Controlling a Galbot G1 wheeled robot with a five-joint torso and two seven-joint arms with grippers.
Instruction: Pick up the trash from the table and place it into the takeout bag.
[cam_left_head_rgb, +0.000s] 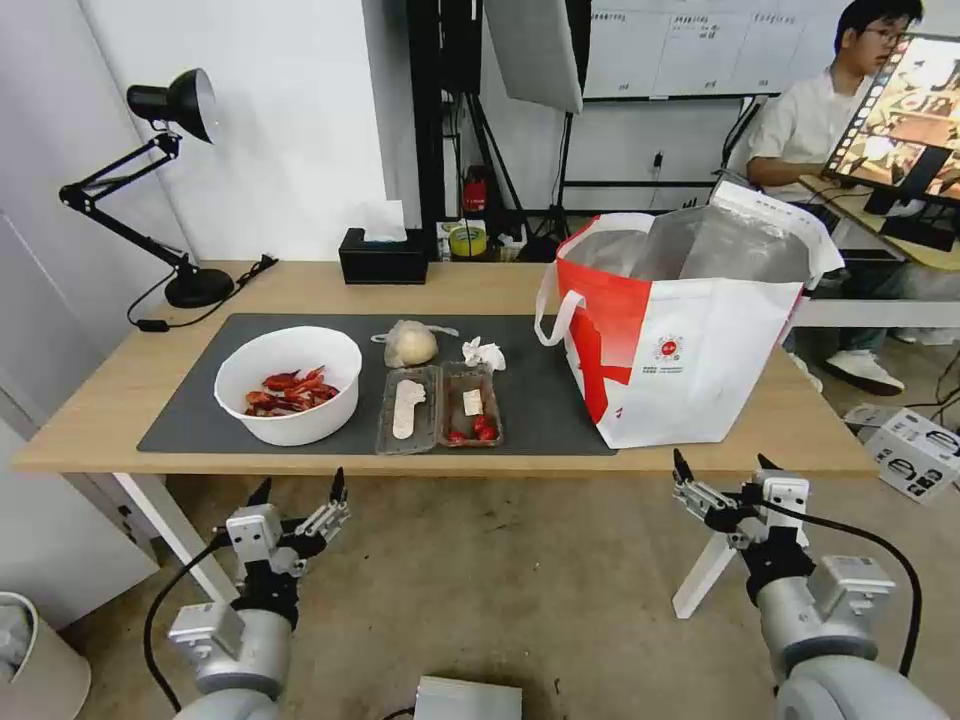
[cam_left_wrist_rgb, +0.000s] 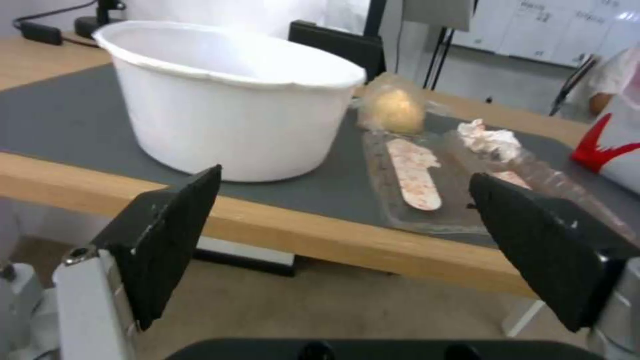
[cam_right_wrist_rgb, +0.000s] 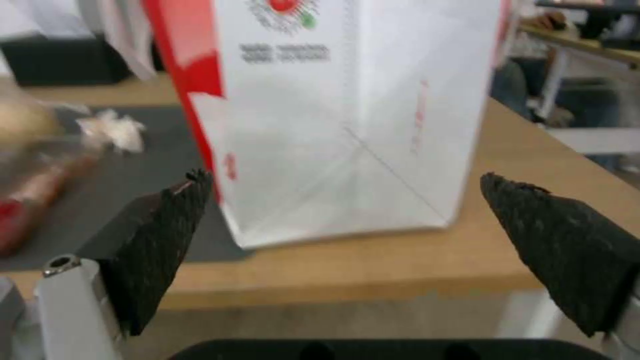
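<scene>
On the dark mat of the light-wood table (cam_left_head_rgb: 120, 400) lies the trash: a white bowl (cam_left_head_rgb: 288, 385) (cam_left_wrist_rgb: 233, 100) with red crayfish shells, a beige bun in a clear bag (cam_left_head_rgb: 410, 344) (cam_left_wrist_rgb: 393, 107), a crumpled white tissue (cam_left_head_rgb: 483, 353) (cam_left_wrist_rgb: 493, 140) (cam_right_wrist_rgb: 113, 131) and a clear clamshell tray (cam_left_head_rgb: 438, 408) (cam_left_wrist_rgb: 427, 185) with red scraps. The white takeout bag (cam_left_head_rgb: 690, 330) (cam_right_wrist_rgb: 347, 115) with a red side stands open at the mat's right end. My left gripper (cam_left_head_rgb: 300, 492) (cam_left_wrist_rgb: 347, 220) hangs open just in front of the table's front edge, near the bowl. My right gripper (cam_left_head_rgb: 725, 468) (cam_right_wrist_rgb: 347, 220) hangs open above table height, just off the edge, in front of the bag.
A black tissue box (cam_left_head_rgb: 382, 258) and a black desk lamp (cam_left_head_rgb: 170, 180) stand along the table's far edge. A white table leg (cam_left_head_rgb: 170, 530) runs down close to my left gripper. Boxes (cam_left_head_rgb: 915, 450) lie on the floor at the right.
</scene>
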